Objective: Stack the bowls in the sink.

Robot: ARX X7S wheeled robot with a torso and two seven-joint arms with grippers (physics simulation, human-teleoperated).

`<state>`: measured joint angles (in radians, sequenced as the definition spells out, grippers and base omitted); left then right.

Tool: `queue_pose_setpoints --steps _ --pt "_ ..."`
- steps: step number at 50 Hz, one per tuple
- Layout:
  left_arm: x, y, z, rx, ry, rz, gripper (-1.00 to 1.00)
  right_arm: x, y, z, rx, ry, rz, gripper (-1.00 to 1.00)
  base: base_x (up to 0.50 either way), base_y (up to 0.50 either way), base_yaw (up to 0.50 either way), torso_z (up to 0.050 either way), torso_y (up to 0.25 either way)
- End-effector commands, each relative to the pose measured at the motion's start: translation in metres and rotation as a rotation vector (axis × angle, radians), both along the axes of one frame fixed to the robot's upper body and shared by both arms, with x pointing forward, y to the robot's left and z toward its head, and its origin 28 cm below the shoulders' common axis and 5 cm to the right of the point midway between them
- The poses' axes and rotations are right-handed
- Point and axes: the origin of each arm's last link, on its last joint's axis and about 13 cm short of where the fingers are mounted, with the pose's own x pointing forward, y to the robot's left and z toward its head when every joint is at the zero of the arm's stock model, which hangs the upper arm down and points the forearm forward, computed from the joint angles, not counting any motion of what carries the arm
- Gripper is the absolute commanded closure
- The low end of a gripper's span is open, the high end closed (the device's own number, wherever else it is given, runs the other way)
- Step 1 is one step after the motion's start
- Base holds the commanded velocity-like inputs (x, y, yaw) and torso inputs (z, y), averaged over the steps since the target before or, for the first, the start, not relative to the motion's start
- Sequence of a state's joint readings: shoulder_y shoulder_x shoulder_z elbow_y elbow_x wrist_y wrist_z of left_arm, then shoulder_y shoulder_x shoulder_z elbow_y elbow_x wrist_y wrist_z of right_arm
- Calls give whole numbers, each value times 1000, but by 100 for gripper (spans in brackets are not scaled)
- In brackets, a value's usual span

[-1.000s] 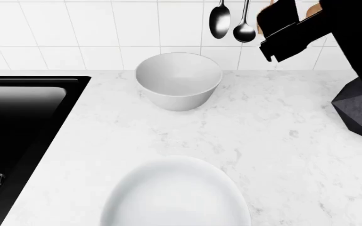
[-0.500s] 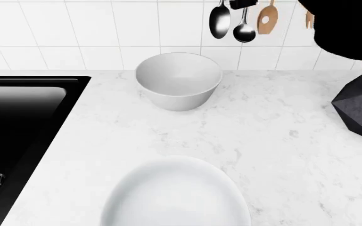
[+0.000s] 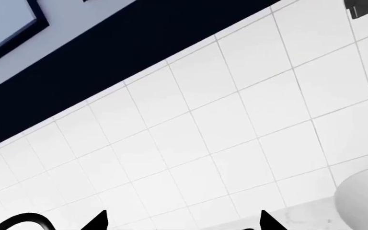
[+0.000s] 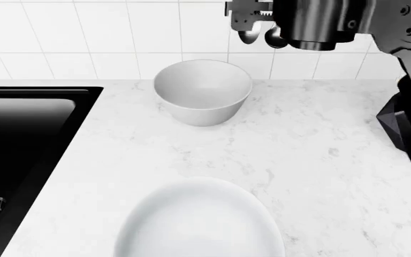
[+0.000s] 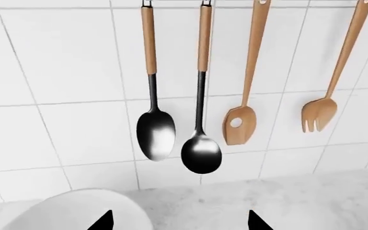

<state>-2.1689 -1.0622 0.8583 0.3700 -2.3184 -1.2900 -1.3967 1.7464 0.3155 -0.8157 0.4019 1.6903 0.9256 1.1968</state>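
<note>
- My right pincer is up high by the tiled wall. I see two tips set wide apart with nothing between them.
- The small bowl sits on the desk, below that pincer and toward the sink side. My right arm is the nearer one, I think.
- The big bowl is close to me. The sink is at my left, with no bowl in it.
- My left pincer also looks spread and holds nothing.
- Only the right wrist view shows all the hanging spoons.

Sink left; far bowl behind near bowl on counter.
</note>
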Motion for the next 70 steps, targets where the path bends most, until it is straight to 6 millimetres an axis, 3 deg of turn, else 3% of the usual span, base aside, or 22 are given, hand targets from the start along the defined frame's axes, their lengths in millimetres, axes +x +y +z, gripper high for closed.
queue_pose_setpoints --steps 1,27,70 --pt "1 0 -1 -3 4 -3 -100 22 5 -28 58 102 -41 -100 0 0 0 0 0" --pt "1 2 -6 -6 14 -1 -100 42 15 -73 246 225 -54 -100 0 0 0 0 0" --pt "3 5 -11 -14 21 0 -100 54 35 -119 298 350 -43 -100 0 0 0 0 0"
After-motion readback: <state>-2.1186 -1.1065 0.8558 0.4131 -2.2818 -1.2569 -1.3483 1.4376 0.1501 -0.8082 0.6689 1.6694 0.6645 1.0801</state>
